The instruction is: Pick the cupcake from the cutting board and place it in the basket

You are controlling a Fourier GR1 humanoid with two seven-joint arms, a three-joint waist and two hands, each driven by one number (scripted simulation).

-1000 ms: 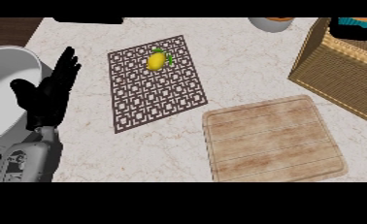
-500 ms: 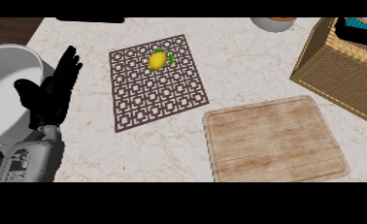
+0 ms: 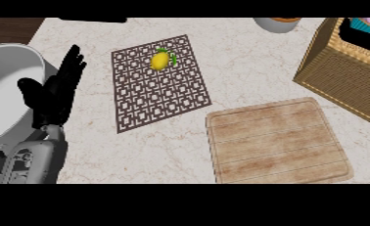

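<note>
One left hand (image 3: 52,99), fingers straight, rests at left edge, well apart from cutting board (image 3: 278,142) and basket (image 3: 329,71).

The marble counter (image 3: 245,63) bears a patterned mat (image 3: 160,99), cutting board (image 3: 278,142) and wicker basket (image 3: 334,73).

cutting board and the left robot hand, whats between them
Head view: the near end of the patterned mat lies between the left robot hand and the cutting board, bare counter either side.
</note>
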